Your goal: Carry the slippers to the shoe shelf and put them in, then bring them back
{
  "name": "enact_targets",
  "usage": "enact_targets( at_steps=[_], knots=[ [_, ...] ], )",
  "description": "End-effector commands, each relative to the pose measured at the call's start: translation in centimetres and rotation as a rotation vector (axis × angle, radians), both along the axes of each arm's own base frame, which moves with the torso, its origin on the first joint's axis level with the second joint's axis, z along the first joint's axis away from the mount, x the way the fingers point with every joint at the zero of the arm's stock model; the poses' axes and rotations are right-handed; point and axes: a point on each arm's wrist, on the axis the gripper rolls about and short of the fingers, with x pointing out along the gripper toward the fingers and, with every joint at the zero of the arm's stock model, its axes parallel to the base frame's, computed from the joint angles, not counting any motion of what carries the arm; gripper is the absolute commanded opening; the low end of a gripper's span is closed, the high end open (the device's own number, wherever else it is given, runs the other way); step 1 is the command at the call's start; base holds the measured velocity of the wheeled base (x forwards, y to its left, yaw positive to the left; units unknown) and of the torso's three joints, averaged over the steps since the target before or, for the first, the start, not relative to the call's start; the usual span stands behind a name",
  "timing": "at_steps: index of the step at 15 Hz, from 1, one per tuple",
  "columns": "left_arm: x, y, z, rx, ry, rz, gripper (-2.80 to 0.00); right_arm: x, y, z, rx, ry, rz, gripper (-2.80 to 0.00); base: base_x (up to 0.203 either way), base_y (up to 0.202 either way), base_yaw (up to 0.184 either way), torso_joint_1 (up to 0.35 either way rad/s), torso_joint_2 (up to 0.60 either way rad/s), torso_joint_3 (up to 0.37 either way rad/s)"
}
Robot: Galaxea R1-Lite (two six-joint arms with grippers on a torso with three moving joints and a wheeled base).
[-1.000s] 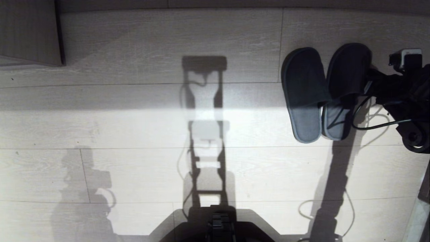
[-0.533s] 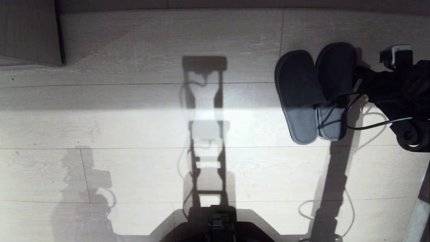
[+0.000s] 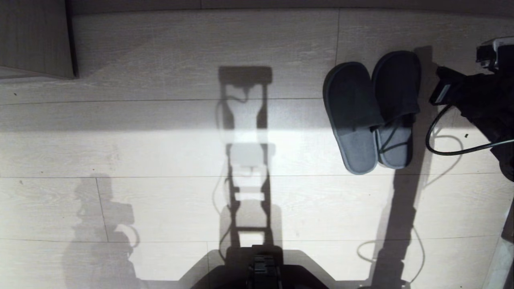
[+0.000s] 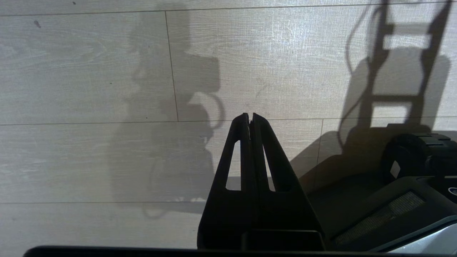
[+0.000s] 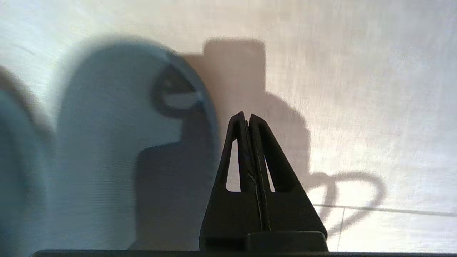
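Slippers (image 3: 371,114) nudged leftward on the pale plank floor (image 3: 160,152), now lying free, side by side.

Left of slippers, parked left gripper (image 4: 249,119) pressed closed, empty; just right of slippers, right gripper (image 5: 246,117) drawn back, closed, empty. Flat soft slides, dark broad straps, grey insoles; likely set back down.

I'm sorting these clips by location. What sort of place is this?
Probably a room in a home: pale wood-look plank flooring, a pair of slippers lying on it, and the corner of wood-grain furniture at the far left.
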Motion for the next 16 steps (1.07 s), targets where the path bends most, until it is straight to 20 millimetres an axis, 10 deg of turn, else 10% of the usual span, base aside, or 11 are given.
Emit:
enact_targets(
  at_steps=[1,7,16],
  knots=[
    [0.0,0.0,0.0,0.0,0.001,0.0,-2.8,-3.7,0.5,2.4,-0.014,-0.077,0.001,-2.8,0.0,0.0,0.0,0.0,0.0,0.0],
    [0.0,0.0,0.0,0.0,0.001,0.0,-2.8,-14.7,2.4,1.4,-0.036,-0.091,0.047,-2.8,0.0,0.0,0.0,0.0,0.0,0.0],
    [0.0,0.0,0.0,0.0,0.001,0.0,-2.8,-29.4,5.2,-5.7,-0.097,-0.095,0.219,-2.8,0.0,0.0,0.0,0.0,0.0,0.0]
  ],
)
